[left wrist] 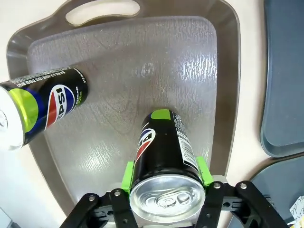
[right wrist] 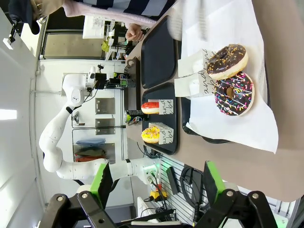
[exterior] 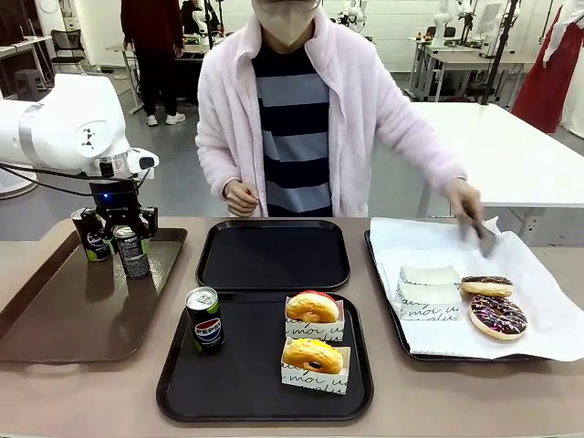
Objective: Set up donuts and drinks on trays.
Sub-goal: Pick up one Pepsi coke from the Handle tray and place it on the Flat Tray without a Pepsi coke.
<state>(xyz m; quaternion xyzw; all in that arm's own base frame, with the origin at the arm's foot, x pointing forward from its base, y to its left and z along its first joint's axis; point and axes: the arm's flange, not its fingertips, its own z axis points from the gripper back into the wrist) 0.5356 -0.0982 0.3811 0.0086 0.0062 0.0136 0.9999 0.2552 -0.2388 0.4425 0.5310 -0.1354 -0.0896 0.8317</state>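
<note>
Nearest to us, the near black tray [exterior: 182, 401] is carrying one Pepsi can [exterior: 205, 321] standing at its left. Two donuts in paper holders are sitting at its right, the yellow donut [exterior: 313, 354] in front and the red-topped donut [exterior: 312, 306] behind it.

Farther out on our left, we are clamping our left jaws on a slim can [left wrist: 161, 142], green pads pressing its sides just under the silver top. The can is standing upright, long axis vertical, over the far part of the brown tray [exterior: 55, 319]. We cannot tell whether it is touching the tray. A second can [exterior: 90, 235] is standing just beside it, on its left.

The far black tray [exterior: 274, 255] is lying bare to the right of the held can, just beside the brown tray. We are judging that the can's move is a short sideways carry to it, and our left arm is the nearer one.

Our right jaws are hanging wide open and holding nothing, well apart from the paper-lined tray [exterior: 429, 239]. That tray is holding two chocolate donuts [exterior: 486, 286] and empty paper holders [exterior: 429, 287].

At the far side of the counter, the person's hand [exterior: 464, 199] is holding tongs [exterior: 484, 237] over the paper.
</note>
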